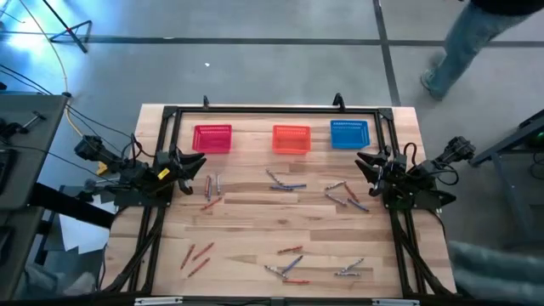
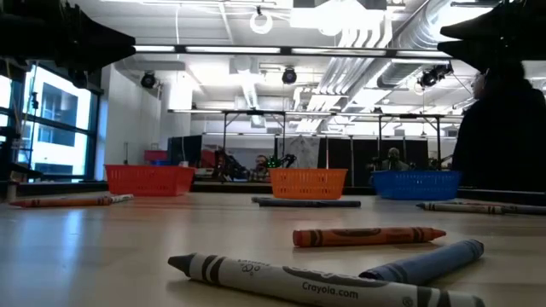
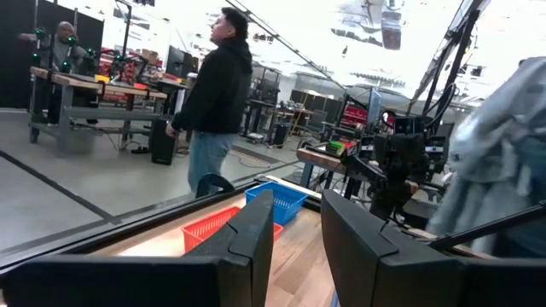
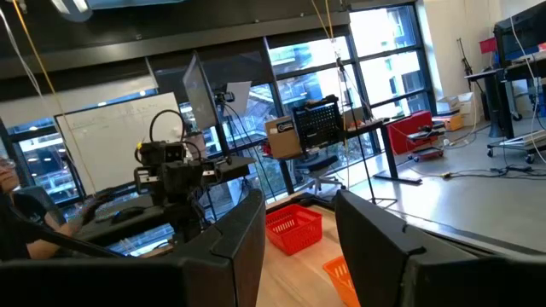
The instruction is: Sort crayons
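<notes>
1. While both arms wait at the table's side edges, the left tool sits at 9 o'clock and the right tool at 3 o'clock; each shows its two dark fingers apart with nothing between them in its own wrist view.
2. Pale wooden plank table: carries all the working things inside a dark frame.
3. Three small mesh baskets stand in a row at 12 o'clock: the red mesh basket toward 11, the orange mesh basket at centre, the blue mesh basket toward 1. No stick can be made out inside any of them from above; the low view sees only their outer walls.
4. Thin red-orange, grey and bluish wax crayons lie loose on the table in scattered clusters: one just beside the left tool, one at centre, one near the right tool, and more along the 6 o'clock edge from 7 to 5.
5. Progress, as a judgement: sorting appears not yet begun. Every visible crayon remains to be picked up and dropped into a basket.
6. Beyond the table, a person in a dark top stands on the grey floor, well apart from both arms.
</notes>
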